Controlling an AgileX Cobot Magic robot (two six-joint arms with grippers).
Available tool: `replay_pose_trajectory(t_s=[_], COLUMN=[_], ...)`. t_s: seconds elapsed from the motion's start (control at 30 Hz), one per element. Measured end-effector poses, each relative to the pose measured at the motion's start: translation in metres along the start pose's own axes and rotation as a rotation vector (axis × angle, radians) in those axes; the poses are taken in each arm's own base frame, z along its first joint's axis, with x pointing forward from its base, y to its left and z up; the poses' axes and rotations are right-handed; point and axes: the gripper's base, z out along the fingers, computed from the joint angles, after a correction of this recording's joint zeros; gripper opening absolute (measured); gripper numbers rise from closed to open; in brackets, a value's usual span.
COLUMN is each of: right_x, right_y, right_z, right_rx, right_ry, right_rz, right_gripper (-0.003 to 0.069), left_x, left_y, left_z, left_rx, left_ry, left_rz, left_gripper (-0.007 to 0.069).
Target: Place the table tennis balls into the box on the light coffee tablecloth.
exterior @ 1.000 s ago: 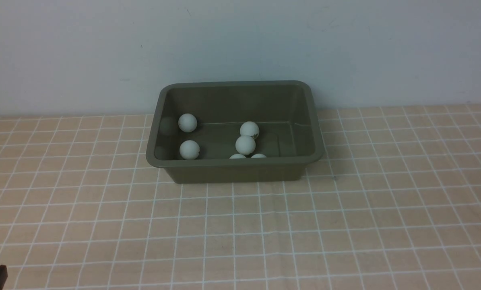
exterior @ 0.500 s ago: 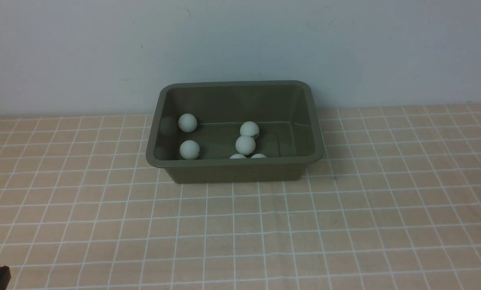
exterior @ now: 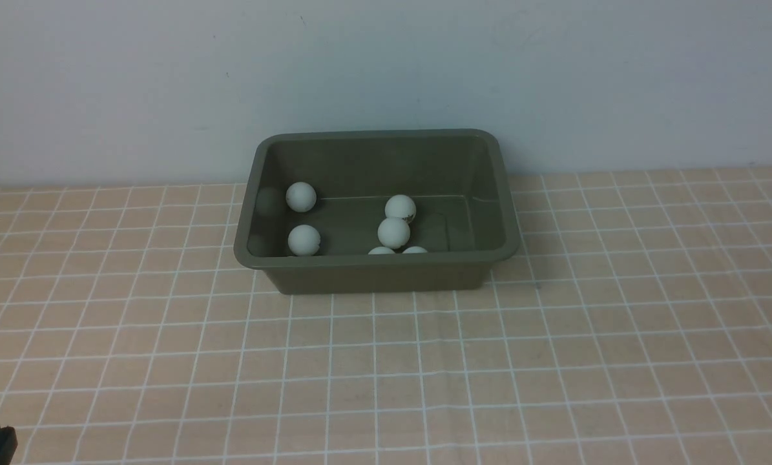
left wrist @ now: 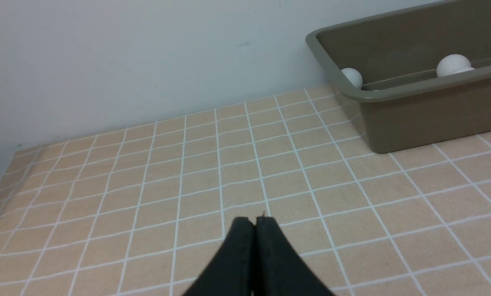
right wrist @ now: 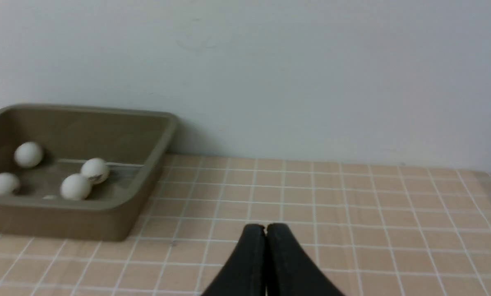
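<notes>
Our left gripper (left wrist: 254, 220) has its two black fingers pressed flat together with nothing between them, low over the light coffee tablecloth (left wrist: 187, 164) and well apart from the box (left wrist: 413, 119). Our right gripper (right wrist: 266, 227) is likewise closed on nothing, its tips meeting above the cloth, off to the box's right. In the front view we see only a dark corner of the left gripper at the bottom left edge. The olive-green box stands on the cloth against the pale wall (exterior: 386, 64), and the table tennis balls (exterior: 393, 232) lie inside it: we can count six there, two near its left wall, two near the middle, two half hidden behind the near rim. One middle ball carries a small dark printed mark, too small for us to read.
</notes>
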Motion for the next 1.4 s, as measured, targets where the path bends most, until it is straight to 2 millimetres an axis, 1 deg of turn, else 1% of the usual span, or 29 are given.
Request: replay_pose_trajectory(t_s=[0.03, 0.07, 0.17, 0.2, 0.27, 0.3, 0.33, 0.43, 0.6, 0.77, 0.97, 1.13, 1.2, 1.4], right_x=[0.001, 0.004, 0.019, 0.027, 0.041, 0.044, 0.055, 0.076, 0.101, 0.113, 0.115, 0.118, 0.122, 0.126], right_y=[-0.001, -0.004, -0.009, -0.010, -0.011, -0.011, -0.012, -0.012, -0.012, -0.011, -0.009, -0.010, -0.011, -0.012], right_z=[0.000, 0.001, 0.000, 0.000, -0.002, -0.001, -0.002, 0.002, 0.009, 0.013, 0.015, 0.015, 0.015, 0.015], right_rx=[0.016, 0.069, 0.150, 0.168, 0.186, 0.187, 0.190, 0.178, 0.158, 0.119, 0.079, 0.094, 0.108, 0.122], right_ry=[0.002, 0.010, 0.022, 0.022, 0.015, 0.018, 0.000, -0.021, -0.048, -0.085, -0.095, -0.056, -0.020, 0.018], right_rz=[0.016, 0.073, 0.152, 0.179, 0.194, 0.196, 0.197, 0.192, 0.186, 0.174, 0.129, 0.100, 0.099, 0.099], right_gripper=[-0.0016, -0.0016, -0.0016, -0.0016, -0.0016, -0.0016, -0.0016, -0.0016, -0.0016, -0.0016, -0.0016, -0.0016, -0.0016, -0.0016], left_x=[0.000, 0.000, 0.000, 0.000, 0.000, 0.000, 0.000, 0.000, 0.000, 0.000, 0.000, 0.000, 0.000, 0.000], left_y=[0.000, 0.000, 0.000, 0.000, 0.000, 0.000, 0.000, 0.000, 0.000, 0.000, 0.000, 0.000, 0.000, 0.000], left_z=[0.000, 0.000, 0.000, 0.000, 0.000, 0.000, 0.000, 0.000, 0.000, 0.000, 0.000, 0.000, 0.000, 0.000], left_rx=[0.000, 0.000, 0.000, 0.000, 0.000, 0.000, 0.000, 0.000, 0.000, 0.000, 0.000, 0.000, 0.000, 0.000], left_ry=[0.000, 0.000, 0.000, 0.000, 0.000, 0.000, 0.000, 0.000, 0.000, 0.000, 0.000, 0.000, 0.000, 0.000], left_rz=[0.000, 0.000, 0.000, 0.000, 0.000, 0.000, 0.000, 0.000, 0.000, 0.000, 0.000, 0.000, 0.000, 0.000], left_gripper=[-0.0069, -0.0069, -0.0069, -0.0069, -0.0069, -0.0069, -0.0069, -0.0069, -0.0069, -0.0069, -0.0069, -0.0069, -0.0069, -0.0069])
